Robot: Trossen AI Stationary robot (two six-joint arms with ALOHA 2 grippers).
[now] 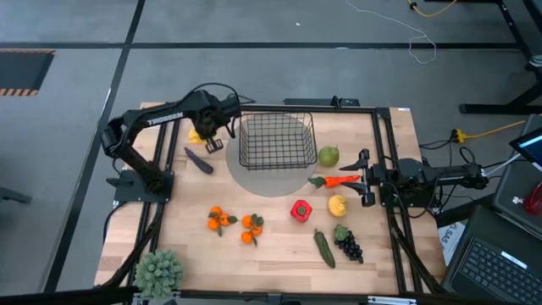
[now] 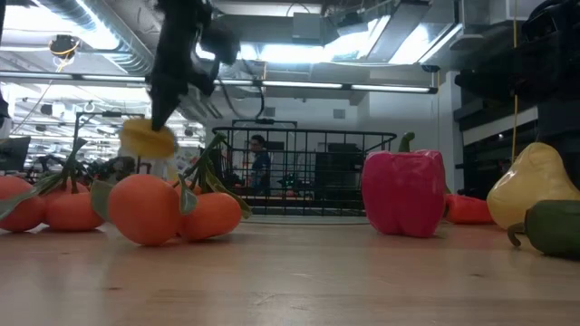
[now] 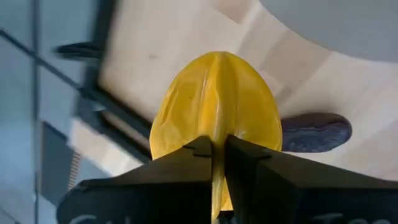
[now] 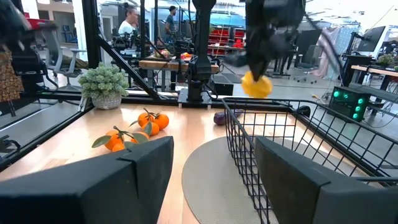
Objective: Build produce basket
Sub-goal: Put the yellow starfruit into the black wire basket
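Note:
My left gripper [image 1: 206, 138] is shut on a yellow starfruit [image 3: 217, 106] and hangs above the table's far left, just left of the black wire basket [image 1: 275, 140]. In the low view the starfruit [image 2: 148, 139] is clear of the table. The basket stands partly on a grey round mat [image 1: 269, 180]. A purple eggplant [image 1: 199, 161] lies on the wood below the held fruit. My right gripper [image 1: 366, 178] waits open at the table's right edge, next to the carrot [image 1: 339, 180]. My left gripper pinches one thin ridge of the starfruit [image 3: 216, 163] between its two fingers. The fingers come from above, slanting steeply down. The fruit hangs below the fingertips, its pointed end away from the gripper, lifted clear of the table.
Lying on the table are a green apple [image 1: 329, 156], red pepper [image 1: 300, 210], yellow fruit [image 1: 338, 204], two clusters of oranges [image 1: 222, 219] [image 1: 251, 227], a cucumber [image 1: 325, 248] and grapes [image 1: 347, 244]. A bushy plant [image 1: 159, 271] stands at the near left corner.

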